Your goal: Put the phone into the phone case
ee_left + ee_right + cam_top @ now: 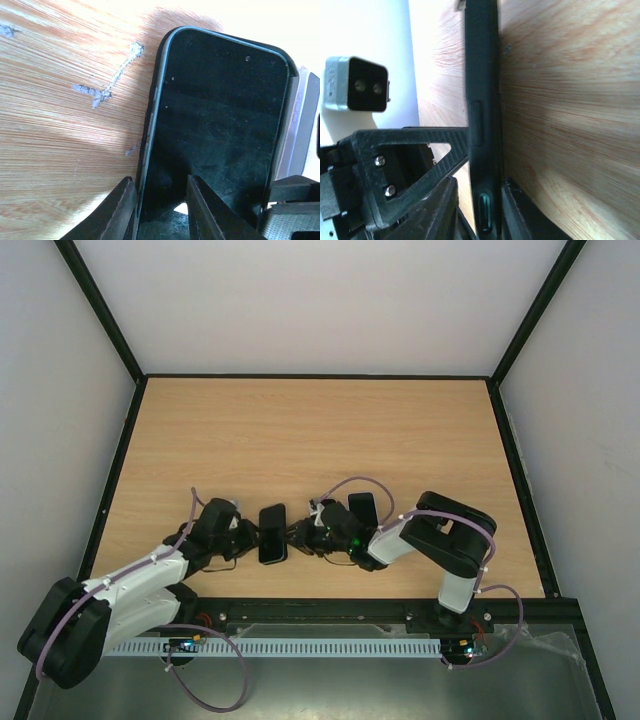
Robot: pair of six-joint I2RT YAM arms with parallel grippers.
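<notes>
table point(320, 430): pale wood grain, scuffed, matt | phone point(220, 115): glossy black glass, dusty | phone case point(482, 75): matt dark smooth plastic

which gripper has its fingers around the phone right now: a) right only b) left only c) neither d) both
D: in the left wrist view the left gripper has its open fingers astride a long edge of the phone, and in the right wrist view the right gripper pinches the edge of the phone case around it.
</notes>
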